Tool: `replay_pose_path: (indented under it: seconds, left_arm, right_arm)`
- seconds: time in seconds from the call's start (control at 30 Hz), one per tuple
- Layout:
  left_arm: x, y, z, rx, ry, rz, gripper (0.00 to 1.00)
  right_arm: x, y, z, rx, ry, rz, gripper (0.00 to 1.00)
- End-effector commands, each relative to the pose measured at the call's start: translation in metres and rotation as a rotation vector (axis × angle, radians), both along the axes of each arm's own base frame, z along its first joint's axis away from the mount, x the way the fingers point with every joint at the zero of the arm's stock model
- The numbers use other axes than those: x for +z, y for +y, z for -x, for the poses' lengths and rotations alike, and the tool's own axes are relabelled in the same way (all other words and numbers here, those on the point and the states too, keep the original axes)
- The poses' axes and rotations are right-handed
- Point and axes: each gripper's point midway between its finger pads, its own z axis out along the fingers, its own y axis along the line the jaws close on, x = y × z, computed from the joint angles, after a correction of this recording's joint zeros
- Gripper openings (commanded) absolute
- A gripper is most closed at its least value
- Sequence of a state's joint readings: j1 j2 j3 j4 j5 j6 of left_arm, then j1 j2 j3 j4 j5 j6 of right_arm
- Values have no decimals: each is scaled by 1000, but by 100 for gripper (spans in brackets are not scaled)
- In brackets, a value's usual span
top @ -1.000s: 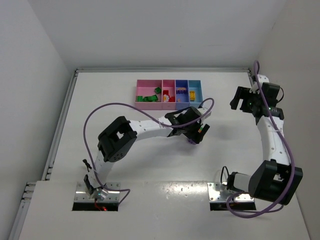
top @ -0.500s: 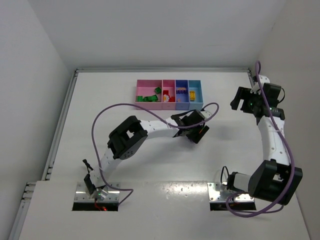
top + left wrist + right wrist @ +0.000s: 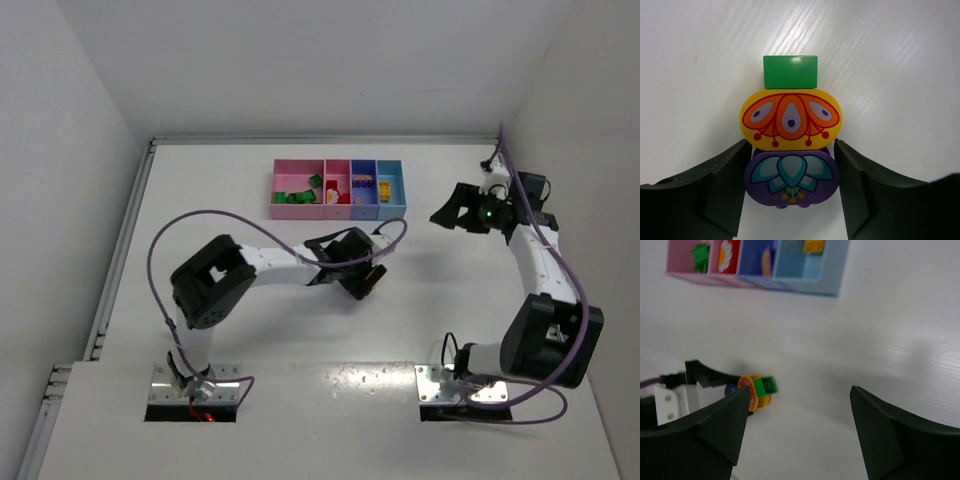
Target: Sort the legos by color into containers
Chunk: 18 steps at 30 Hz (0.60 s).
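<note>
My left gripper (image 3: 362, 280) (image 3: 792, 150) is shut on a stack of joined legos (image 3: 791, 120). The stack has a purple piece with a teal flower between the fingers, then a yellow piece with an orange pattern, then a plain green brick at the far end. It is held low over the white table; the right wrist view shows it too (image 3: 757, 390). The containers (image 3: 338, 208) stand at the back middle. Green legos (image 3: 300, 195) lie in the wide pink bin and red ones in the narrow pink bin. My right gripper (image 3: 443, 213) (image 3: 799, 390) is open and empty, above the table to the right of the bins.
The purple-blue bin (image 3: 760, 277) holds a patterned piece and the light blue bin (image 3: 810, 282) holds a yellow brick (image 3: 813, 246). White walls close in on the left, back and right. The left arm's purple cable (image 3: 200, 218) loops over the table.
My left gripper has moved left and a little nearer with the stack. My right gripper has swung left towards the middle of the table.
</note>
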State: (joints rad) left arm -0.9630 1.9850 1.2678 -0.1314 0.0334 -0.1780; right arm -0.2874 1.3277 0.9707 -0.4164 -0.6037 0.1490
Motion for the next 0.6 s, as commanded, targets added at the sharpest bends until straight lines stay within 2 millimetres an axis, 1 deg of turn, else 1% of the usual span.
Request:
replay_pose_path:
  seconds: [0.0,0.03,0.07,0.1,0.13,0.17,0.23,0.27,0.33,0.37,0.43,0.5,0.57]
  left_arm:
    - [65,11,-6,-38,-134,163,21]
    - [73,13,-4,-38,-148,181,21]
    - [79,16,-3,-47,-168,190,21]
    - [90,19,-1,-55,-194,208,21]
    - [96,19,-1,-55,-203,219,21]
    - [102,20,-1,-54,-210,228,21]
    - [107,22,0,-47,-221,233,21]
    - [111,23,0,-47,-228,242,21]
    - [115,21,-2,-47,-234,249,21]
    - [114,22,-1,-47,-228,242,21]
    - [122,20,-2,-52,-246,253,21]
    - [121,23,-3,-45,-245,243,21]
    - [129,21,-4,-51,-264,254,21]
  right_arm:
    - [-9,58,26,204,81,-247,80]
    - [-14,69,28,244,105,-267,80]
    - [-15,76,30,276,110,-279,80]
    - [-12,86,33,314,119,-309,80]
    - [-15,97,36,361,130,-320,80]
    - [-20,105,40,385,165,-349,80]
    - [-14,118,40,447,165,-383,80]
    - [-16,131,46,496,190,-413,80]
    - [-9,143,45,551,184,-436,80]
    - [-7,153,48,589,190,-446,80]
    - [-5,162,45,620,193,-452,80]
    - [-4,168,45,656,191,-450,80]
    - [-12,168,43,661,218,-450,79]
